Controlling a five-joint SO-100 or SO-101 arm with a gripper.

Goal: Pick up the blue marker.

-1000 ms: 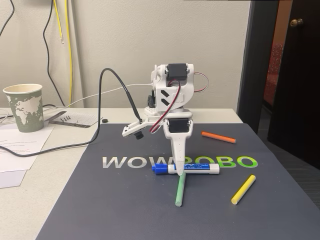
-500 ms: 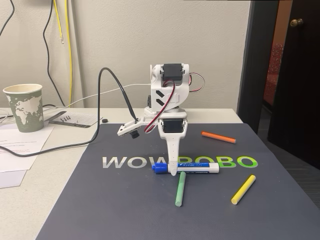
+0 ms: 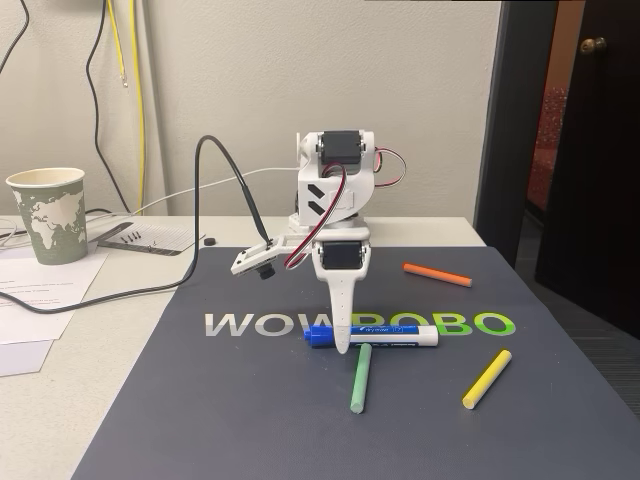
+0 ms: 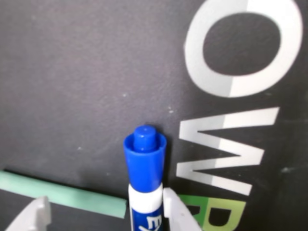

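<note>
- Cup (image 3: 47, 214) far left on the table (image 3: 90, 340)
- Tool (image 4: 106, 211) down on the mat (image 3: 250, 400), jaws part open astride the marker (image 3: 372, 336), one finger (image 4: 175, 211) touching the barrel, no firm hold
- Green stick (image 3: 360, 378) just below the marker
- Orange stick (image 3: 437, 274), yellow stick (image 3: 487, 378) right

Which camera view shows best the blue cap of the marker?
The wrist view: the blue cap is large and sharp there, between the gripper fingers. In the fixed view the cap is small, beside the fingertip, but the whole blue marker shows.
</note>
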